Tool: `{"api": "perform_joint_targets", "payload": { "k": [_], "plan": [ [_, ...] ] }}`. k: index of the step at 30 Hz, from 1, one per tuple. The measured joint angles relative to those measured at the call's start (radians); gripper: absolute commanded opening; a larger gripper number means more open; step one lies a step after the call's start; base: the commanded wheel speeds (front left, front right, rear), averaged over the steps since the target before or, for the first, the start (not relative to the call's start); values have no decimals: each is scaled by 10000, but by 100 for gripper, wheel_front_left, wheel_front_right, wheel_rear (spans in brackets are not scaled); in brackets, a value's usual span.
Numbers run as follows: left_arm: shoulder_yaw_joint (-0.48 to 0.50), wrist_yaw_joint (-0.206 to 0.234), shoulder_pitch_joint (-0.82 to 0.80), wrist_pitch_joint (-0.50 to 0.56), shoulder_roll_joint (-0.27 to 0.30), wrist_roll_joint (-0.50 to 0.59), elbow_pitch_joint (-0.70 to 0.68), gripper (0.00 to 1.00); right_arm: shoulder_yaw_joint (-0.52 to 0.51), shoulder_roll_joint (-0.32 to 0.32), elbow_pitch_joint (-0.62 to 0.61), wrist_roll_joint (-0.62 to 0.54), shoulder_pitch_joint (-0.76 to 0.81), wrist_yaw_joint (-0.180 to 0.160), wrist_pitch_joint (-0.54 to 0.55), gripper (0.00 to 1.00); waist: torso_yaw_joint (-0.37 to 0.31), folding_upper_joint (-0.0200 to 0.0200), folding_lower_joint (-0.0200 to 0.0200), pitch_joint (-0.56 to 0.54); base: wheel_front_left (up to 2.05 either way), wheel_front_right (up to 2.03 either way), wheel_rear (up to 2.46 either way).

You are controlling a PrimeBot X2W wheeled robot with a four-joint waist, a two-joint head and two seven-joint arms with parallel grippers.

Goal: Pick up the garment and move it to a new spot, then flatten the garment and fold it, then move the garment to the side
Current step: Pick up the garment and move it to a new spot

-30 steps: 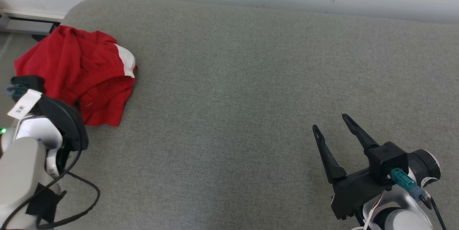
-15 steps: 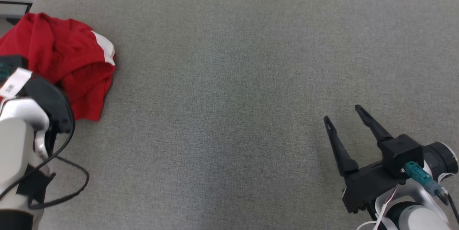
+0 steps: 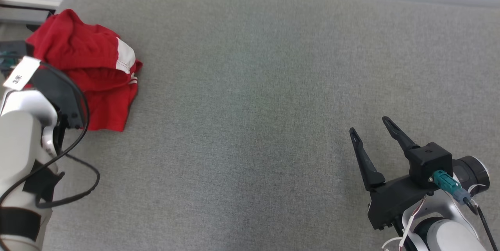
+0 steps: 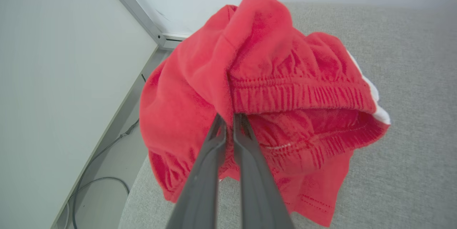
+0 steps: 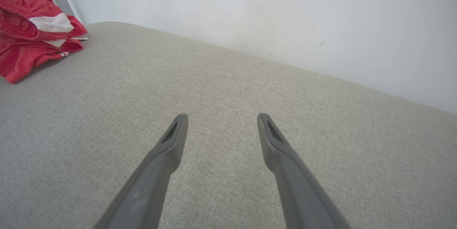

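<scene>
Red garment point(image 4: 285, 79) pinched by left pincer point(image 4: 230, 116), right pincer point(image 5: 222, 116) spread over grey cushion point(image 5: 107, 97)

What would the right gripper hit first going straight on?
Probably the grey cushion ahead of the right gripper; past that, the wall. The garment sits far off that line. Depth is unclear.

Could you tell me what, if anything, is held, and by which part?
The left gripper pinches the red garment at a fold beside its elastic waistband; the right gripper holds nothing.
</scene>
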Motion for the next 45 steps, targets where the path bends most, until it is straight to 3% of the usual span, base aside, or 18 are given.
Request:
{"api": "perform_joint_targets", "payload": {
  "k": [9,16,21,28,38,45],
  "plan": [
    [-520,-222,-975,-734,-389,462,73,0,-92,332,702,393,52,-2,-309,100,111,-2,-1,-921,0,0,0],
    [-1014,-610,-1159,-1149,-1394,518,8,0,-150,635,1195,529,107,-4,-610,100,57,-2,-1,-1856,0,0,0],
    [-1407,-915,-1112,-1444,-1668,652,-368,0,-199,800,1306,537,367,-46,-727,100,-207,-2,-2,-2505,0,0,0],
    [-1712,-1317,-1104,-1753,-2571,506,-1043,0,-631,796,1133,523,914,-50,-882,100,-1107,-3,-3,-3039,0,0,0],
    [-2548,-1661,-1048,-2006,-2640,-186,-2405,0,-1160,828,535,345,1734,-58,-924,100,-2759,-3,-2,-3539,0,0,0],
    [-4880,-1440,-425,-1933,-2577,-1661,-3962,0,-1300,978,249,330,1755,-59,-922,100,-3829,-2,-1,-3626,0,0,0]
  ]
}}
